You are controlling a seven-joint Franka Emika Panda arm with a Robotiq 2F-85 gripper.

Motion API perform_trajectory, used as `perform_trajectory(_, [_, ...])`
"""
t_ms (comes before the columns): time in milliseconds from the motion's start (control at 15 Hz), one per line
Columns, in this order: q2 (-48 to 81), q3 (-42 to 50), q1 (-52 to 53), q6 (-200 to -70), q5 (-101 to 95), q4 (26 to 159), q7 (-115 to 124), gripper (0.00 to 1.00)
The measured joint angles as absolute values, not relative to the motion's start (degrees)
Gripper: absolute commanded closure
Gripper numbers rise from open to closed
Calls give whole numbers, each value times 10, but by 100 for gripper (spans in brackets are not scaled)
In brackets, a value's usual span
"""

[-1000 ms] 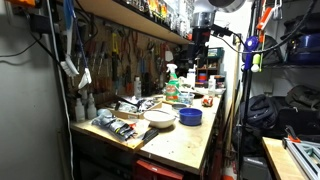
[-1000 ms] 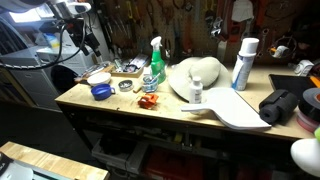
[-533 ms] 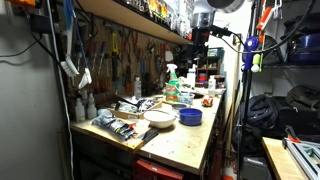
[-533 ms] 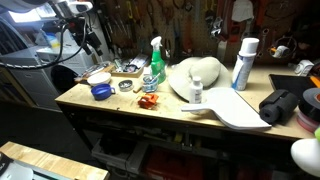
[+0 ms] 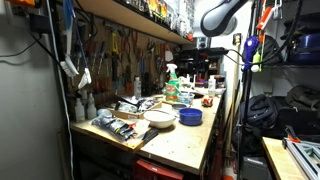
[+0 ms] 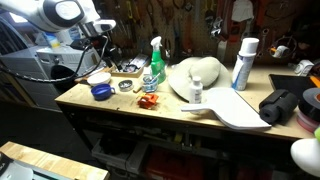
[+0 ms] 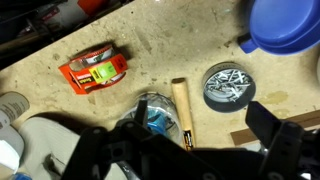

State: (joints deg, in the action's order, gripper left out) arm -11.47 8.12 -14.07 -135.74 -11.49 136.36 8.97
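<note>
In the wrist view my gripper (image 7: pixel 200 128) is open and empty, with its dark fingers wide apart above the workbench. Below it lie a wooden handle (image 7: pixel 182 108) and a clear plastic bottle with a blue label (image 7: pixel 155 112). A round tin of screws (image 7: pixel 228 86) sits just beyond, a blue bowl (image 7: pixel 287 24) at the top right, and an orange tape dispenser (image 7: pixel 93 68) to the left. In both exterior views the gripper (image 5: pixel 201 58) (image 6: pixel 104 42) hangs above the bench, over the blue bowl (image 6: pixel 100 91) and the tin (image 6: pixel 125 86).
A green spray bottle (image 6: pixel 155 62), a white hat-like shape (image 6: pixel 197 76), a small bottle (image 6: pixel 196 92) and a white can (image 6: pixel 243 62) stand on the bench. A white bowl (image 5: pixel 158 117) and loose tools (image 5: pixel 118 126) lie near its edge. Tools hang on the back wall.
The arm has swung: its elbow now shows high in both exterior views, and the gripper has moved a little lower over the bench. The objects have not moved.
</note>
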Motion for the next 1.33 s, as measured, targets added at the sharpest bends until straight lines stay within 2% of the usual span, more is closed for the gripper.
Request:
perform_trajectory(400, [-108, 82, -139, -1360, -115, 1357, 90, 0])
perform_trajectory(800, [-62, 84, -153, -1428, -209, 1306, 146, 0])
perform_trajectory(1133, [8, 97, -144, -1297, -84, 1210, -10, 0])
perform_trajectory(1333, [16, 99, -143, -1291, -81, 1198, -15, 0])
